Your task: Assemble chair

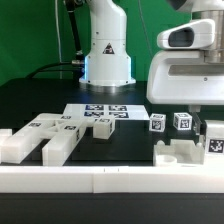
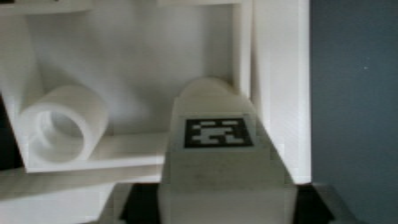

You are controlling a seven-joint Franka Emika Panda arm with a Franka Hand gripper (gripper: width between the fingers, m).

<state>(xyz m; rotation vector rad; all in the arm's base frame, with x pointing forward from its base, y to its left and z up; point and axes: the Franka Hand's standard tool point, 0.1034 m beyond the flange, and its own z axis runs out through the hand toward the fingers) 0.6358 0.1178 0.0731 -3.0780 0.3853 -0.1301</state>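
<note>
White plastic sits right between my fingers. My claw looks closed narrowly on a tagged block, whose square marker faces my wrist camera. Just beyond the block, directly under me, a slotted frame piece with a round hollow rests on the black table. Farther out, two small tagged cubes stand near my claw. Well apart from me, the other loose chair parts lie by the marker board. I judge the step in hand is seating this block into the frame. The next move calls for opening my claw to let go of the block.
</note>
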